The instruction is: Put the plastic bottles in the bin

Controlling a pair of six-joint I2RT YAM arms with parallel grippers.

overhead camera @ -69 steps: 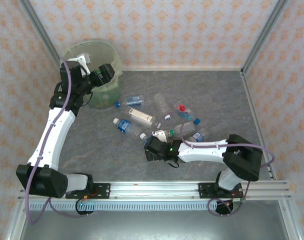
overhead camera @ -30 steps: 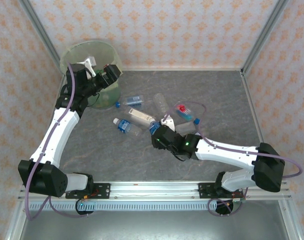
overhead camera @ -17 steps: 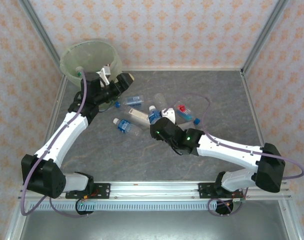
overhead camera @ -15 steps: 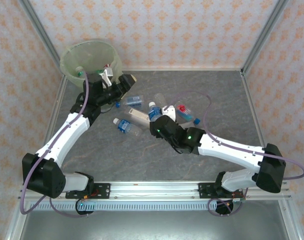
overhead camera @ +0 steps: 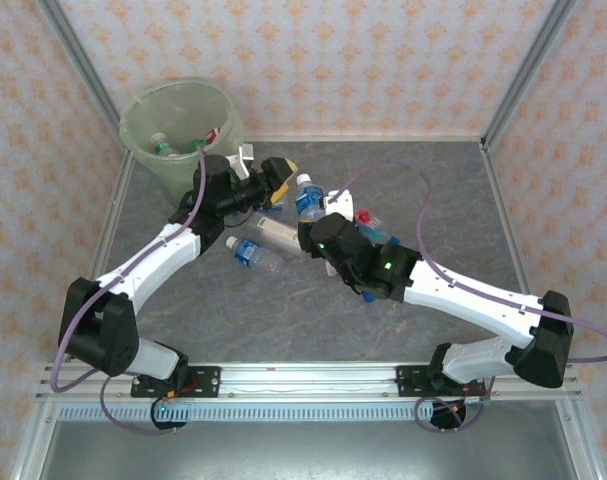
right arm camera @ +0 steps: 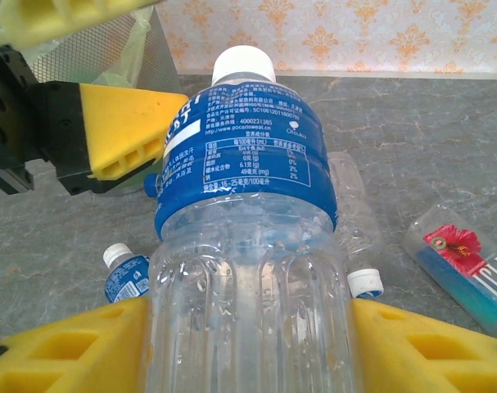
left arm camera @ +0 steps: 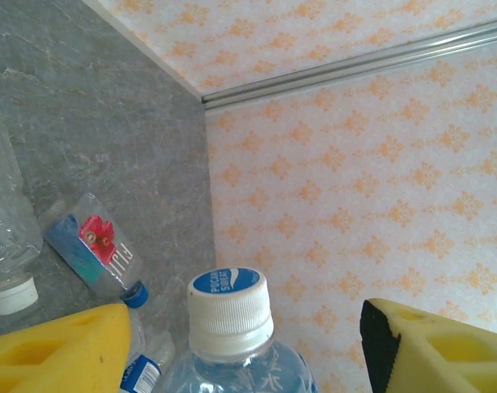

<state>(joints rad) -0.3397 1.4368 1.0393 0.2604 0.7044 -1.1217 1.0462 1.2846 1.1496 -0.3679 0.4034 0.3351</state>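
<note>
- While the right gripper (right arm camera: 248, 352) is clamped on the lower body of a clear Pocari Sweat bottle (right arm camera: 244, 205) (blue label, white cap), the cap end points toward the left gripper (overhead camera: 275, 180).
- Right wrist view: both yellow fingers press the bottle's ribbed clear wall, one on each side, with no gap to be seen. Firm hold.
- Left gripper: jaws apart, straddling the cap end of the same bottle. The left wrist view shows a clear gap between the cap and each yellow finger, so nothing is gripped.
- The right wrist view adds a side-on look. One left finger sits just beside the shoulder of the blue label; contact cannot be told.
- Top view: the two grippers meet over the middle of the grey table (overhead camera: 433, 190), a little toward the far side.
- The bin stands upright in the far left corner. The top view looks into its mouth: a green-capped bottle (overhead camera: 161, 150) and something red lie inside.
- Loose bottles on the table, top view: a blue-labelled bottle (overhead camera: 248, 250) and a pale flat-sided bottle (overhead camera: 280, 233) beside it, and a hibiscus-label bottle (overhead camera: 364, 215) beyond the right arm.
- The left wrist view gives label detail the top view lacks. A hibiscus-label bottle (left arm camera: 92, 250) with a blue cap lies on its side, next to a clear white-capped bottle (left arm camera: 6, 237).
</note>
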